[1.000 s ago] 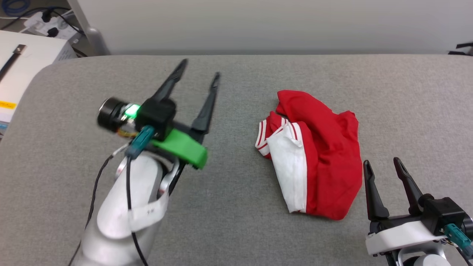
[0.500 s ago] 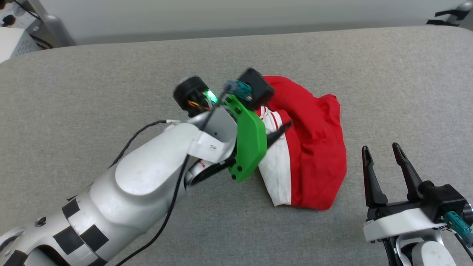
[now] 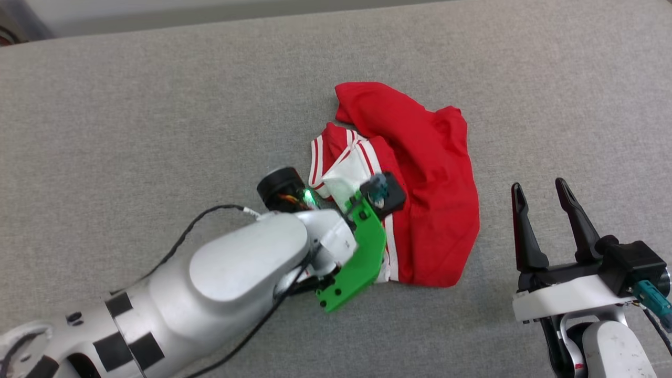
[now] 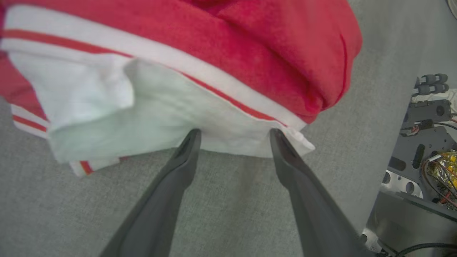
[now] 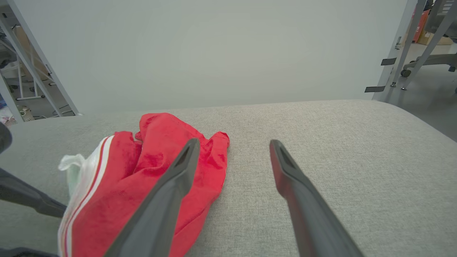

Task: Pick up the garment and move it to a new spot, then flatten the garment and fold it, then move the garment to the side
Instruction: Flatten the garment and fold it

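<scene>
Left forearm [image 3: 247, 262]: glossy silver-white shell, black square bands [image 3: 139, 344] toward 7 o'clock end, thin black cable [image 3: 178, 244] alongside. Green plate [image 3: 362, 252] at wrist (dark screws dot it). Right gripper [image 3: 538, 183]: long dark tapered fingers, white bracket [image 3: 567, 302], teal plug [image 3: 651, 296] at 3 o'clock.

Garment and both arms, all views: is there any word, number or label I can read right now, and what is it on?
No text reads clearly in these views.
On the garment: no print shows on the crumpled folds, just red cloth, a white sleeve and striped trim.
On the white tag at the left wrist: a small dark mark, too small to read.
</scene>
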